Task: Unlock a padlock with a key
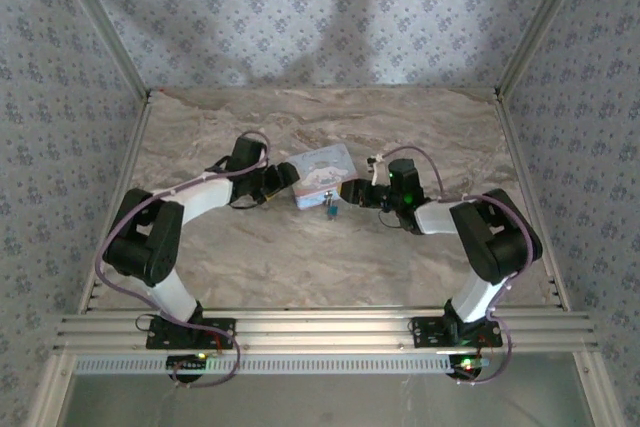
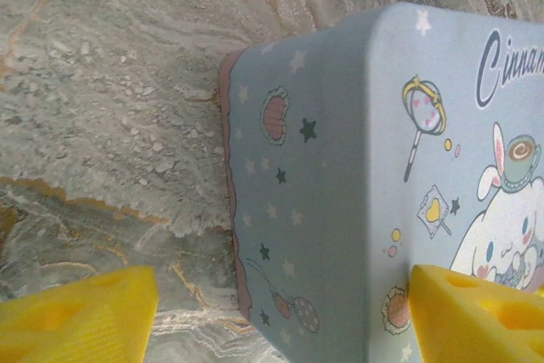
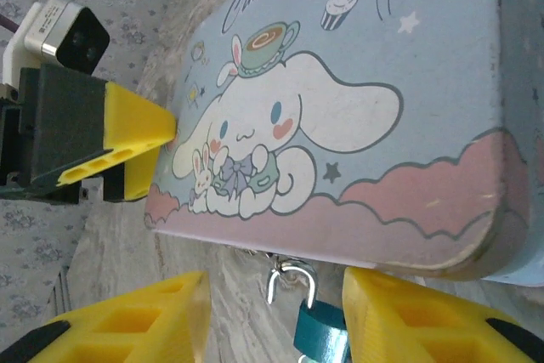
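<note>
One small teal metal padlock (image 3: 321, 339) sits at the edge of the light-blue tin box (image 3: 399, 65) with a cartoon lid, silver shackle towards it, on the marbled table (image 2: 102, 91). The right pincer (image 3: 276, 297) stands open near the padlock, gripping nothing. The left pincer (image 2: 285, 312) gapes wide at the tin box's opposite end, holding nothing.
</note>
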### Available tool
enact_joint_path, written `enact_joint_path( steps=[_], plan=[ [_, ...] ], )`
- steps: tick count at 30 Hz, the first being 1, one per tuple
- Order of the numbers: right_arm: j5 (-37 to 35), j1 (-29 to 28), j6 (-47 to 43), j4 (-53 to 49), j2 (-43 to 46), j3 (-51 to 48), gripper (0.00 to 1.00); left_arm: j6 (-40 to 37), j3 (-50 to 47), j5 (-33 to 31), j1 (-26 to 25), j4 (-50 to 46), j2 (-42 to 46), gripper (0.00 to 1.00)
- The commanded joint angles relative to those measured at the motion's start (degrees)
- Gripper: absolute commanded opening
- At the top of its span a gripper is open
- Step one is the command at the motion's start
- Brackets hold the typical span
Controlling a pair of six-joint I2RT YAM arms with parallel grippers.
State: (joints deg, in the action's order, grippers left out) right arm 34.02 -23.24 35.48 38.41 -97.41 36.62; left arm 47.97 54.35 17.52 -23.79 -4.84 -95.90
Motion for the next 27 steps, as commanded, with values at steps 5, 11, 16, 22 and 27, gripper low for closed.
enact_joint_path(
  steps=[5,11,16,22,27],
  plan=[
    [1.98,0.58,-3.94,0.18,0.19,-0.33,0.52,1.54,-2.35,-1.83,-1.04,-2.43,1.93,0.76],
    [4.56,0.08,-4.9,0.81,0.29,-2.87,0.55,1.94,-2.72,-1.79,-1.69,-2.28,2.46,0.76],
    [4.63,-1.72,-5.33,0.87,-1.71,-1.57,0.56,2.35,-3.05,-2.06,-1.94,-1.88,2.86,0.76],
    [4.59,-2.98,-5.6,1.52,-5.16,1.01,0.56,2.86,-3.09,-2.1,-2.22,-1.58,2.78,0.76],
    [4.39,-3.27,-5.26,3.75,-7.34,1.75,0.56,2.97,-3.11,-2.15,-2.39,-1.55,2.73,0.76]
  ],
)
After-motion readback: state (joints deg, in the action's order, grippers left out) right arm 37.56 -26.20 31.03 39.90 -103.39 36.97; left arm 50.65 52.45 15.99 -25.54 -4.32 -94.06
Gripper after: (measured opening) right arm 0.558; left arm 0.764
